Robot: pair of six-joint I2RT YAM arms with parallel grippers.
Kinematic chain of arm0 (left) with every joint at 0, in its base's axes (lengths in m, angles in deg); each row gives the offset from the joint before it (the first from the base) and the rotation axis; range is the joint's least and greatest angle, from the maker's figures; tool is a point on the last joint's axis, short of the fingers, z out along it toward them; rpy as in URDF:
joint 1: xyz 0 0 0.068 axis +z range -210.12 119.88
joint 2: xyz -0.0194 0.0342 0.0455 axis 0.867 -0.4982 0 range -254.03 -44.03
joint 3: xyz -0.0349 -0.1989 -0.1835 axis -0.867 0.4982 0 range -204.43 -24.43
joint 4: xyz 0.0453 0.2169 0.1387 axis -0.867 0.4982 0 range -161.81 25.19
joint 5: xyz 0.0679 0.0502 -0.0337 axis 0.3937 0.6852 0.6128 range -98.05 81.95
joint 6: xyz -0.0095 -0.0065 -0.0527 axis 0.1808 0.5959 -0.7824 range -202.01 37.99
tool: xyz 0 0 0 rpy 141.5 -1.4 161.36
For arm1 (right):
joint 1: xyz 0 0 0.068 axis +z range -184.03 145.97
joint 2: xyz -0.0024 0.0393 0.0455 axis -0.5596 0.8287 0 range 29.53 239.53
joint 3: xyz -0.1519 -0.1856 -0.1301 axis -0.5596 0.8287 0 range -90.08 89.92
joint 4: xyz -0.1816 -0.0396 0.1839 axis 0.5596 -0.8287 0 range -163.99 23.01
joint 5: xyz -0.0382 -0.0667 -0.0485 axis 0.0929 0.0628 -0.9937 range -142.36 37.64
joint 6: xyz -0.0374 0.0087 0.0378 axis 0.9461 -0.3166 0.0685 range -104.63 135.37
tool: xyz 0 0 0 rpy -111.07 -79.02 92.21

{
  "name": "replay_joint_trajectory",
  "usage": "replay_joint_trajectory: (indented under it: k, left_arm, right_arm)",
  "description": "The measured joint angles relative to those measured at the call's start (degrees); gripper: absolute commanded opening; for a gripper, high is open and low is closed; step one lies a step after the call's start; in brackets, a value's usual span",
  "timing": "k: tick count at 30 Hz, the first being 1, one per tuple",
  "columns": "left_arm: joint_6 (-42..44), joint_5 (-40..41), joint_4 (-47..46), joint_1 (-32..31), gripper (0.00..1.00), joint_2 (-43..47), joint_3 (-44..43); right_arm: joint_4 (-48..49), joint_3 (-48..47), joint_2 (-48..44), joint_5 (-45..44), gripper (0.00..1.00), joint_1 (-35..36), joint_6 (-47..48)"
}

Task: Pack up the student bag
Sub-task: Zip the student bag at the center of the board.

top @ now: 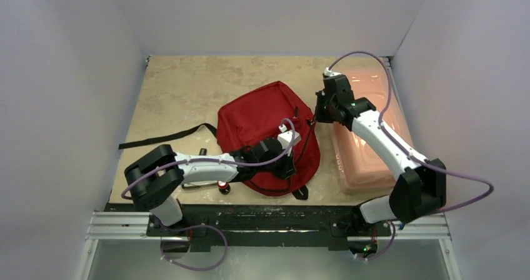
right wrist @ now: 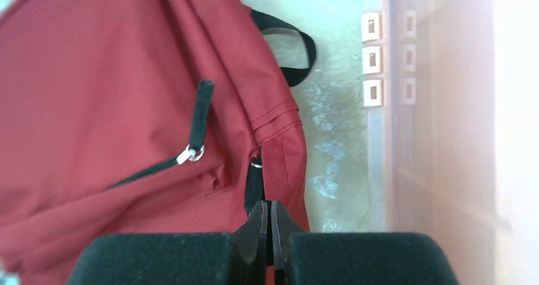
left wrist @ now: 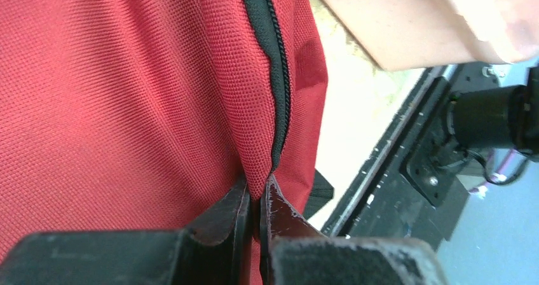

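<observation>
the left gripper pinches a fold of red fabric of the student bag, just beside its black zipper. the right gripper has its fingers pressed together on a black zipper pull at the bag's right edge. the bag lies flat in the middle of the table, just left of a pale pink plastic box

Plain pale walls enclose a beige marbled tabletop.
</observation>
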Motion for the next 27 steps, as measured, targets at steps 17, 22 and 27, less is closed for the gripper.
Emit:
replay_joint_trajectory:
  k: [17,22,27]
  left_arm:
    - [-6.9,-4.4,16.8,1.5,0.63,3.6,-19.4]
    - [-8.9,-0.2,19.1,3.1,0.56,-3.2,-26.2]
    - [-9.2,2.7,22.1,3.1,0.26,-7.5,-26.6]
  right_arm:
    - [7.5,18.2,-22.9,16.3,0.00,-1.4,1.2]
    - [7.5,18.2,-23.6,16.6,0.00,-1.4,0.9]
    - [7.2,18.0,-23.6,16.5,0.00,-1.4,0.3]
